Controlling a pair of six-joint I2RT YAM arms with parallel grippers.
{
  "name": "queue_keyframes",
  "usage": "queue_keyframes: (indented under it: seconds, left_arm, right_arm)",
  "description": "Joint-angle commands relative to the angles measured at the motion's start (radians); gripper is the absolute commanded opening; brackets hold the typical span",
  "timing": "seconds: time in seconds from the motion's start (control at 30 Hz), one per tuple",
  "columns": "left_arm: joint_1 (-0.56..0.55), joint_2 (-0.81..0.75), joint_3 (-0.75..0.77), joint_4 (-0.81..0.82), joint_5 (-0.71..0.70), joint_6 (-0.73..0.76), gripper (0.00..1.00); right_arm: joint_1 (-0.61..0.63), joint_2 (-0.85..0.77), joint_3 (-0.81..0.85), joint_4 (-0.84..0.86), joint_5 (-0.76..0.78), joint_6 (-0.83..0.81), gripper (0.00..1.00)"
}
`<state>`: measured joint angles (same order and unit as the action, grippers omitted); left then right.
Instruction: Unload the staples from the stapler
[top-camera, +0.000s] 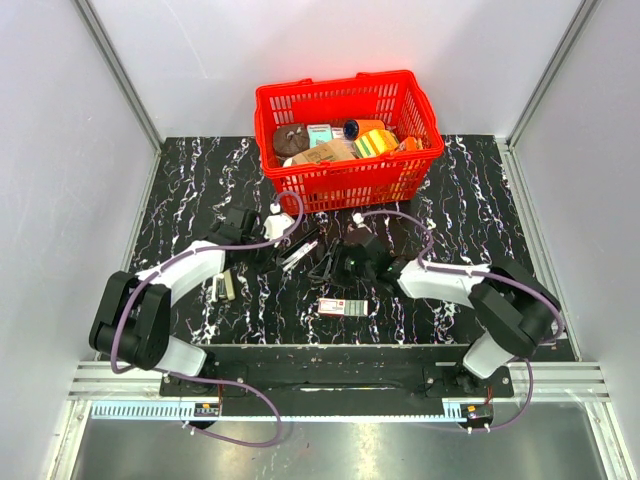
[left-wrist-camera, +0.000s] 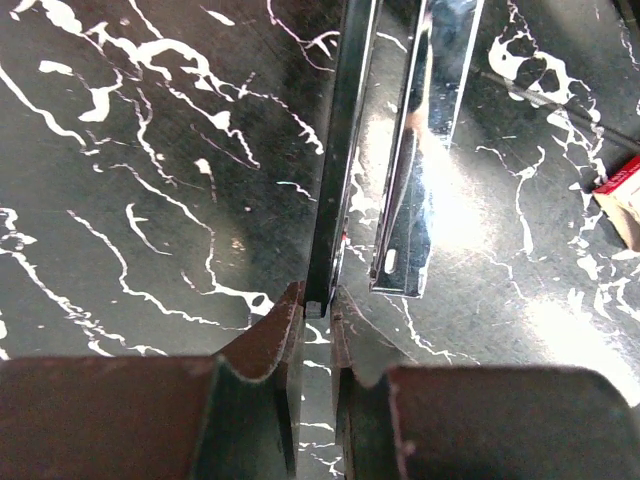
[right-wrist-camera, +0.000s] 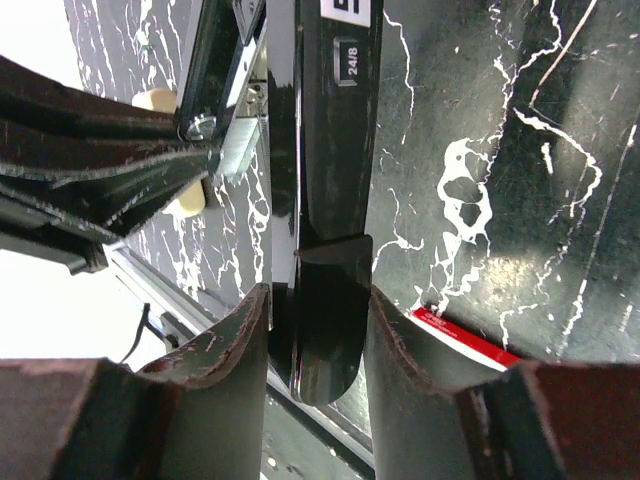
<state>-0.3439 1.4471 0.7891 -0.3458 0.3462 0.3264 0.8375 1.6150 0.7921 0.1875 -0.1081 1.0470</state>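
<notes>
The black stapler is held opened out above the black marbled table between both grippers. My right gripper is shut on the stapler's black arm, which bears a 24/8 label, and it shows in the top view. My left gripper is shut on the end of a thin black rail of the stapler, and it shows in the top view. The shiny chrome magazine channel runs beside that rail, just right of my left fingers. I cannot see any staples.
A red staple box lies near the front of the table, below the stapler; it also shows in the right wrist view. A red basket full of items stands at the back. A small object lies by the left arm.
</notes>
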Motion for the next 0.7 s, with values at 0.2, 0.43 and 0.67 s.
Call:
queue_keyframes:
  seconds: [0.2, 0.43, 0.67]
  left_arm:
    - [0.009, -0.073, -0.016, 0.139, -0.144, 0.051, 0.0]
    - [0.008, -0.108, -0.045, 0.169, -0.156, 0.056, 0.0]
    - [0.008, -0.099, -0.027, 0.188, -0.202, 0.091, 0.0]
  right_arm:
    - [0.003, -0.173, 0.016, -0.092, -0.073, -0.211, 0.0]
    - [0.003, -0.204, 0.079, -0.215, -0.093, -0.261, 0.0]
    - [0.005, -0.222, 0.145, -0.315, -0.081, -0.363, 0.0]
